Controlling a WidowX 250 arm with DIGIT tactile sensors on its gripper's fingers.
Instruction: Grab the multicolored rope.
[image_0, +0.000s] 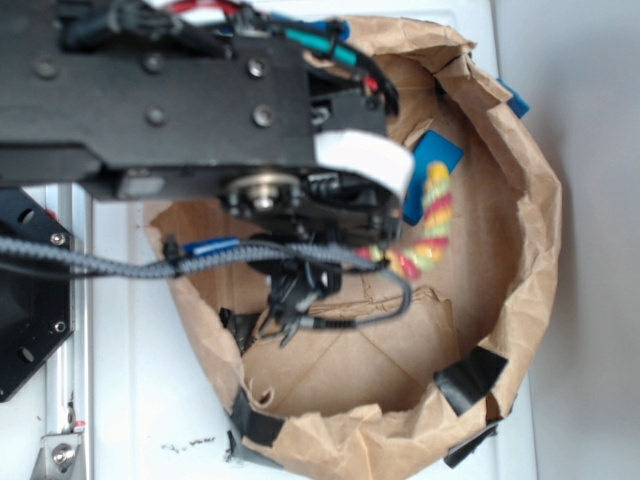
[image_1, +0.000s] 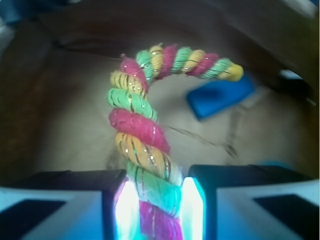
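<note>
Claw (image_1: 159, 210) clenched on the multicolored rope (image_1: 142, 135) near one end inside the paper bag (image_0: 520, 260); I judge it soft and floppy, apparently gripped securely, beside the blue block (image_1: 220, 95).

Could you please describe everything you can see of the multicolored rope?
The multicolored rope is a thick twisted cord of red, yellow and green strands with glittery flecks, ending in a yellow tip. It curves like a hook inside the brown paper bag, its far end near the blue block. The gripper has its fingers closed against the near end.
</note>
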